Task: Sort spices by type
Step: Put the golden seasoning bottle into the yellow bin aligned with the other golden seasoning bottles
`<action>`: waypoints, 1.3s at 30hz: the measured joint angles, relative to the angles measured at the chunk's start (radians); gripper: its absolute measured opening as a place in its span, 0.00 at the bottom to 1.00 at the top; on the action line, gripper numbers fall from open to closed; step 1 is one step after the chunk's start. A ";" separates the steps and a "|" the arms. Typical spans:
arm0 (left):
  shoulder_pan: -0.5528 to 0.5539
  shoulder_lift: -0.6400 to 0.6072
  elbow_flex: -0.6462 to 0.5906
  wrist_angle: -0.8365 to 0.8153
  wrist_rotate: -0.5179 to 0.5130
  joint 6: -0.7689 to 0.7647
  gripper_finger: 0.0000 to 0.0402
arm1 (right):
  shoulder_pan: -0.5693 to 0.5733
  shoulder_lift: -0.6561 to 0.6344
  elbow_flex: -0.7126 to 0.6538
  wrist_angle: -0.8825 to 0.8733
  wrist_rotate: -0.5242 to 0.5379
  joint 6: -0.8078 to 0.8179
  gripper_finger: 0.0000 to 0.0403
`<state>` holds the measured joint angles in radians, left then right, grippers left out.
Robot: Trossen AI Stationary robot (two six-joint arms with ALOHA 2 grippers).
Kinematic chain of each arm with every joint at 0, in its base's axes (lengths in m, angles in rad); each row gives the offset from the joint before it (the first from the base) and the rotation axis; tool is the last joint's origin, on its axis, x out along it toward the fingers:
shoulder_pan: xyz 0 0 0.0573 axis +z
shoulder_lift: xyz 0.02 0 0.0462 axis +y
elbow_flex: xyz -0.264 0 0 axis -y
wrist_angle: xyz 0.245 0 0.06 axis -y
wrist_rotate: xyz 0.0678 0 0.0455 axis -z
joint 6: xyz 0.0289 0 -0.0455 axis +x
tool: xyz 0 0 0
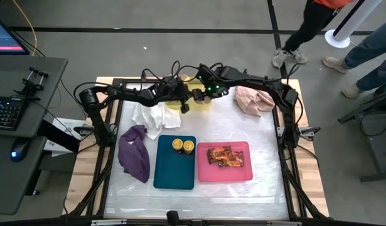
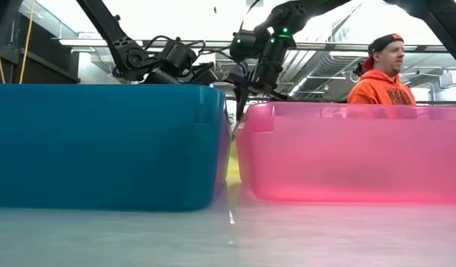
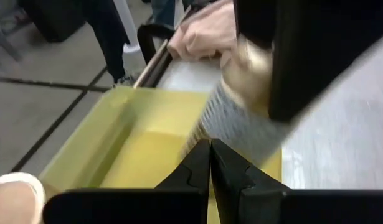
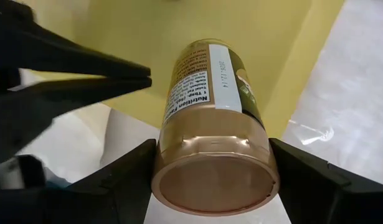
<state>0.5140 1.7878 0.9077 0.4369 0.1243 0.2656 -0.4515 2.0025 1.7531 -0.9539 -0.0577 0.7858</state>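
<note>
Robotics lab, framed table [image 1: 305, 207] rig, computer desk with keyboard [image 1: 5, 112], exposed ceiling ducts [image 2: 316, 70], bystanders' legs [image 1: 305, 28]

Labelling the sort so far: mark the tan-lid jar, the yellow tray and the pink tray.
tan-lid jar [image 4: 214, 180]: right wrist view, on its lid.
yellow tray [image 3: 110, 140]: left wrist view, on its inner wall.
pink tray [image 1: 204, 174]: high view, on its bare floor.

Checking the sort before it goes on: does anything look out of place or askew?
Nothing is spilled or damaged. The yellow-lidded jars sit in the teal tray, the foil packets in the pink tray. The right gripper holds a tan-lidded jar over the yellow tray; the left gripper is shut, empty.
</note>
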 joint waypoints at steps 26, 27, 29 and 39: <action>0.001 0.082 0.001 0.049 0.000 0.026 0.00 | 0.004 0.027 0.000 0.020 -0.022 0.021 0.69; 0.001 0.082 0.001 0.049 0.000 0.026 0.00 | 0.004 0.027 0.000 0.021 -0.022 0.021 0.69; 0.001 0.082 0.001 0.049 0.000 0.024 0.00 | 0.004 0.027 0.000 0.021 -0.022 0.019 0.69; 0.001 0.082 0.001 0.050 -0.002 -0.001 0.00 | 0.001 0.027 0.000 0.028 -0.021 -0.048 0.69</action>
<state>0.5148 1.8698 0.9085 0.4866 0.1219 0.2650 -0.4507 2.0293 1.7527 -0.9264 -0.0784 0.7376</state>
